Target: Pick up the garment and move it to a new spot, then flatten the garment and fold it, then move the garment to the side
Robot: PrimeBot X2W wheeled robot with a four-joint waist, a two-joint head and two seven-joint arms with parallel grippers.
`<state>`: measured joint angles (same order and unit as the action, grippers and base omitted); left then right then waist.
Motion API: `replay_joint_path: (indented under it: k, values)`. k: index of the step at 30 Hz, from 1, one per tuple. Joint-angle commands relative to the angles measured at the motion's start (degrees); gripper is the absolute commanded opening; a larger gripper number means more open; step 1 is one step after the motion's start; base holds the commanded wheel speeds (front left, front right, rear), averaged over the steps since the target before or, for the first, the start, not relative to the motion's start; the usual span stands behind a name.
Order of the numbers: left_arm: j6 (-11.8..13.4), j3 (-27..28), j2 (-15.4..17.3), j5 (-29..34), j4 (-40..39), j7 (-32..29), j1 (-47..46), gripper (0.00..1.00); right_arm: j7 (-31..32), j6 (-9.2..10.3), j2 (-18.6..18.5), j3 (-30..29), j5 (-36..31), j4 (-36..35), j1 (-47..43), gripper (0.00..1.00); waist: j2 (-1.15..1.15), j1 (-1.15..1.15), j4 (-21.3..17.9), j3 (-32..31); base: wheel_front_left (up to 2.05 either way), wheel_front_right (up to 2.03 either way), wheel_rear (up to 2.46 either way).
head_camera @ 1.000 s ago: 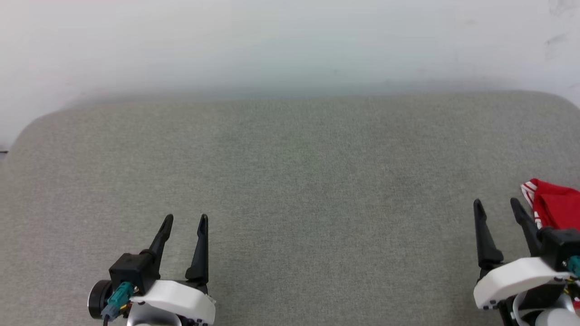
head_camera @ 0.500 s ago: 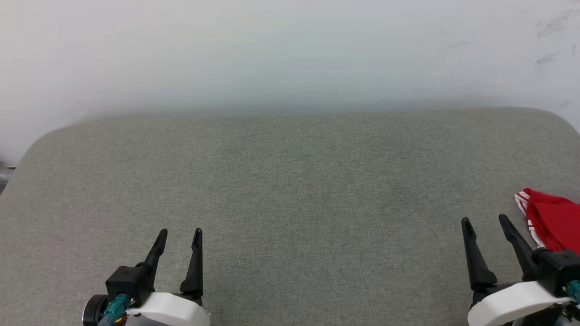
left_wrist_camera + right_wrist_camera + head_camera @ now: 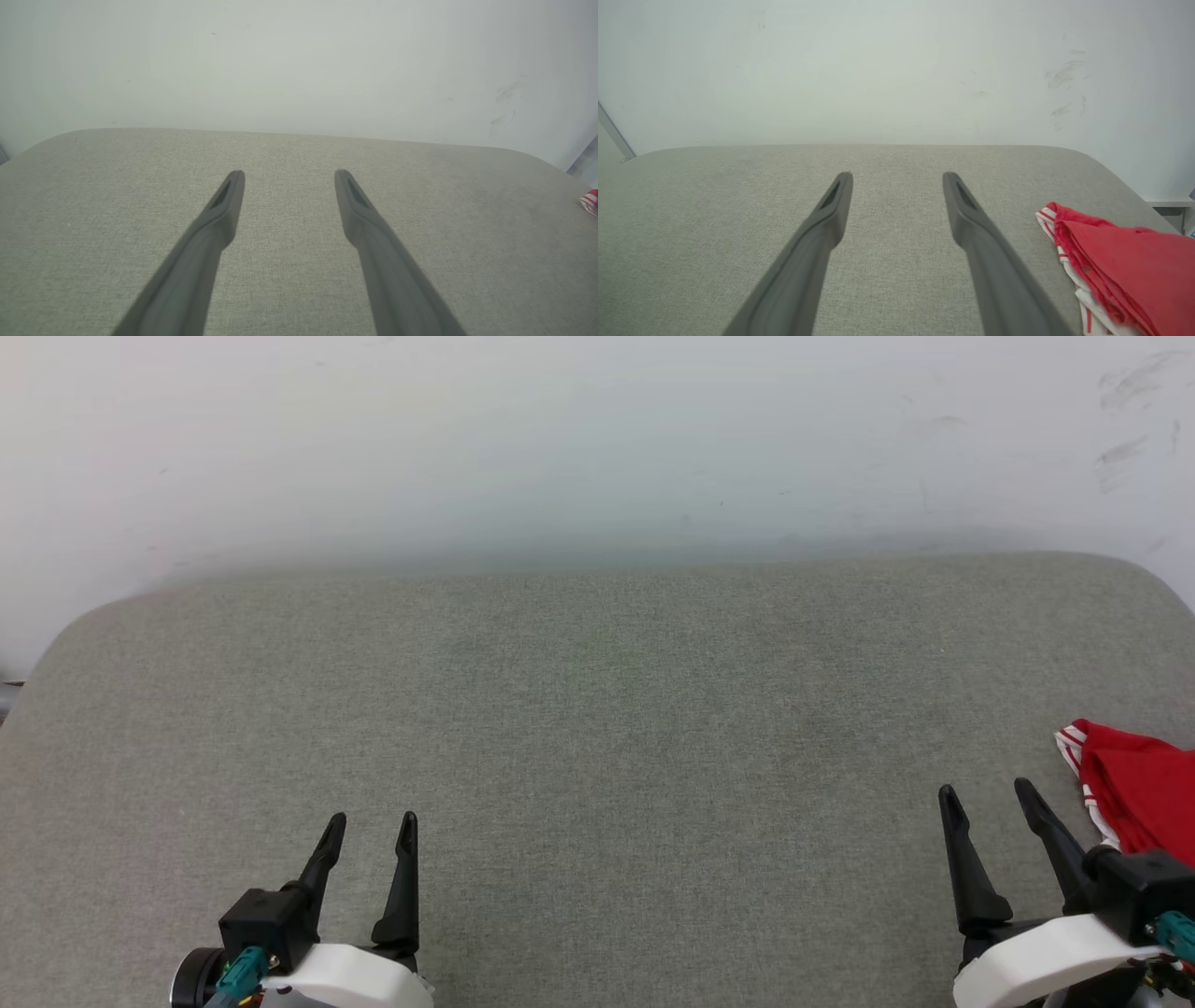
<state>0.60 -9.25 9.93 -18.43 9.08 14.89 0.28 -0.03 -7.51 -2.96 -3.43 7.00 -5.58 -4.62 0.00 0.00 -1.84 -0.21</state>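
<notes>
Grey pad (image 3: 597, 709) w/ white wall (image 3: 597, 429) behind: red garment (image 3: 1134, 784) bunched at far R edge, L gripper (image 3: 372, 819) & R gripper (image 3: 985, 789) both open, empty.

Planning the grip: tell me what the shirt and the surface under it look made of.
Shirt: thin red cloth, probably a synthetic knit, matte; it lies in soft folds with striped trim.
Surface: grey woven upholstery fabric, matte; fine weave grain shows, corners rounded, perhaps padded.

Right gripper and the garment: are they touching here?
Apart. The right wrist view shows bare grey surface between the open right gripper and the garment.
</notes>
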Motion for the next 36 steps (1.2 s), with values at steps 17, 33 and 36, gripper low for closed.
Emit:
replay_joint_path:
  k: [17, 33, 36]
  values:
    - [-1.3, 2.5, -1.3, -11.8, 2.2, -3.6, -0.5, 0.0, 0.8, 0.0, -0.3, 0.1, 14.0, 4.7, 1.1, 0.0, 0.0, 0.0, 0.2, 0.1, 0.0, 0.0, 0.0]
    - [-2.8, 5.4, -2.6, -25.3, 2.8, -7.5, -1.9, 0.0, 1.7, 0.01, -0.6, -0.2, 29.9, 7.9, 3.4, 0.0, 0.0, 0.0, 0.4, 0.1, 0.0, 0.0, 0.0]
    - [-3.0, 5.7, -2.7, -26.9, 2.8, -7.9, -2.1, 0.0, 1.8, 0.01, -0.6, -0.2, 31.7, 8.3, 3.6, 0.0, 0.0, 0.0, 0.4, 0.1, 0.0, 0.0, 0.0]
